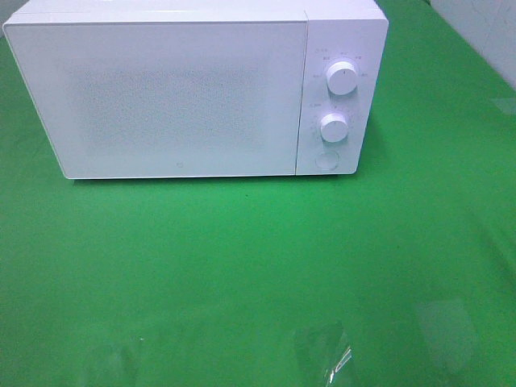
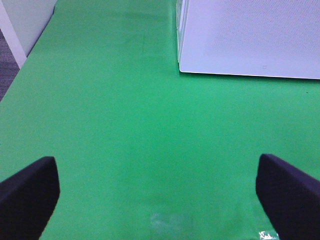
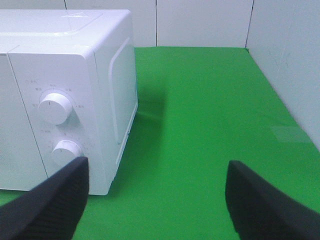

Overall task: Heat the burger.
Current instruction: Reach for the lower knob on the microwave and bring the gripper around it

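Green table; frosted door hides microwave interior.

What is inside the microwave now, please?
Only the outside shows: the microwave has its door shut, and the white front hides the inside. Whether the burger is in there cannot be told.

Green tabletop under even light; white panelled walls behind.
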`<action>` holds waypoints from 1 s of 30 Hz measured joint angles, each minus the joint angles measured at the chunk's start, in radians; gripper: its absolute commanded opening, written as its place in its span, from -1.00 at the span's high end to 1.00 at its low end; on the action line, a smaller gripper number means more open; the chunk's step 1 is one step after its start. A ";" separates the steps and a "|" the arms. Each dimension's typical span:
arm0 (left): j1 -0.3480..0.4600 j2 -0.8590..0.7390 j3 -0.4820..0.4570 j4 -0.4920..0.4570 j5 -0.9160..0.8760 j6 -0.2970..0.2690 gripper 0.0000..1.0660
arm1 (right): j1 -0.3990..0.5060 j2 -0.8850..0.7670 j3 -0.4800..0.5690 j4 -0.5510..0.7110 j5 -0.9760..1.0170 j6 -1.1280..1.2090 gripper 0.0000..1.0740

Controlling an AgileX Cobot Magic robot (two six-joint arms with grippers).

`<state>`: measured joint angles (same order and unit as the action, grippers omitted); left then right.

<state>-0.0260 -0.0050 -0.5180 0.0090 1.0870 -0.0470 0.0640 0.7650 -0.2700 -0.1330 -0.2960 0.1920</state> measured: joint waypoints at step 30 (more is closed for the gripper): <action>0.000 0.000 0.000 0.000 0.000 0.000 -0.88 | 0.394 0.642 0.001 0.622 -0.779 -0.447 -0.36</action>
<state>-0.0260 -0.0050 -0.5180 0.0090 1.0870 -0.0470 0.4580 1.4070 -0.2690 0.4890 -1.0750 -0.2550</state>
